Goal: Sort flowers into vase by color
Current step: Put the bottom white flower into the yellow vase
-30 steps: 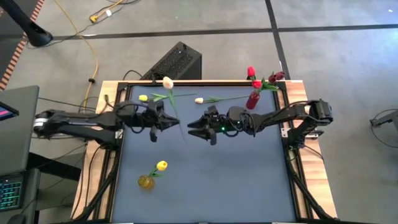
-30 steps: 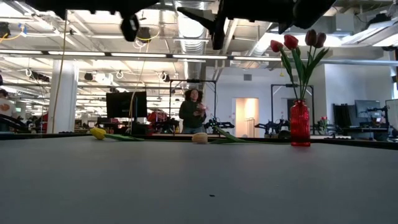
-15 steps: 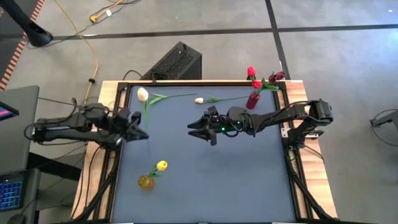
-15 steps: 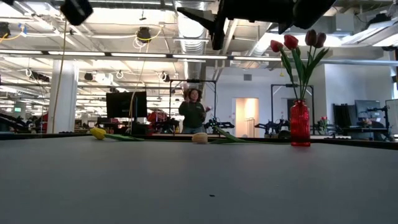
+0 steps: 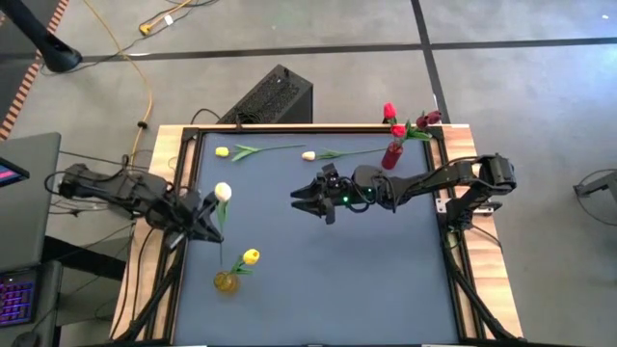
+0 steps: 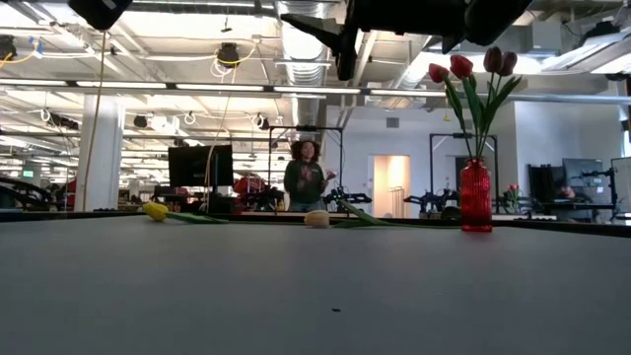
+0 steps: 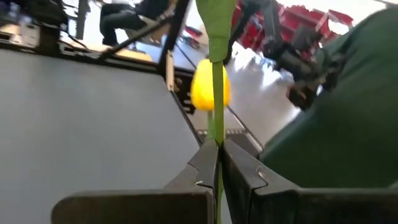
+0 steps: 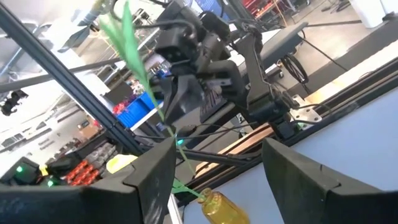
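The white tulip [image 5: 223, 192] hung over the left side of the counter [image 5: 318, 251], its thin green stem [image 7: 217, 93] pinched in the left end effector [image 5: 205, 214], which was closed tight on it. It sat just above the yellow vase [image 5: 226, 280], where one yellow tulip [image 5: 251, 256] already stood. We judged the main risk to be colour: a white head going in with yellow would spoil the sort, unless pale and yellow count as one group. The stem was also held low and looked floppy, so it could swing, miss the narrow mouth or tip the light vase over. A slip through the pinch seemed possible too.

The right end effector [image 5: 308, 200] hovered mid-counter with its jaws apart, empty. Further back lay a yellow tulip on the counter [image 5: 223, 151] and a pale tulip [image 5: 308, 154], and the red vase [image 5: 391, 154] held several red heads.

From the left wrist we could not see the white bud itself, only stem and a yellow head behind it. In the low view the left arm was almost wholly cut off at the top, and the yellow vase was out of frame. We could not tell the exact number of red flowers.
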### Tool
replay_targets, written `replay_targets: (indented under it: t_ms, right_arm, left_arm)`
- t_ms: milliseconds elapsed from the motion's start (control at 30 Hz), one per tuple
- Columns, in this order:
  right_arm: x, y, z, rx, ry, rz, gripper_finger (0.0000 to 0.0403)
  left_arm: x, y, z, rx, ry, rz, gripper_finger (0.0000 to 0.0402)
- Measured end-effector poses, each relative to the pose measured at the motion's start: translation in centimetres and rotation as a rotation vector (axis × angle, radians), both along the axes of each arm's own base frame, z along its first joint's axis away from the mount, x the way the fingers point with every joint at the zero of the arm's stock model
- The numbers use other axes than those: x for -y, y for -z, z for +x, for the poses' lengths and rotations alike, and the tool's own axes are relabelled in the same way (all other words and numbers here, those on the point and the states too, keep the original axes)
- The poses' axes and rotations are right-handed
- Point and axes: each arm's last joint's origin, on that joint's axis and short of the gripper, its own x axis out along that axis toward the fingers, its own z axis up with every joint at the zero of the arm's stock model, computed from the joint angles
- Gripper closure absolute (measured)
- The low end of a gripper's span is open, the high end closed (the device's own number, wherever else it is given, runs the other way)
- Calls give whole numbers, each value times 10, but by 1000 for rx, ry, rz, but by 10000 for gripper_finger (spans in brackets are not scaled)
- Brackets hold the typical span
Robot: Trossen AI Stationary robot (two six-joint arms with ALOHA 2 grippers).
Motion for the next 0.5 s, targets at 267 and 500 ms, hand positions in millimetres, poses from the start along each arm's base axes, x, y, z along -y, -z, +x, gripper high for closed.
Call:
replay_targets:
  t_ms: [267,500]
  right_arm:
    - [-1,0,0,-5,-5,28,138]
    - [-1,1,0,-16,-3,29,138]
  left_arm:
    - [11,5,3,-31,69,55,401]
    - [18,7,3,-36,87,83,401]
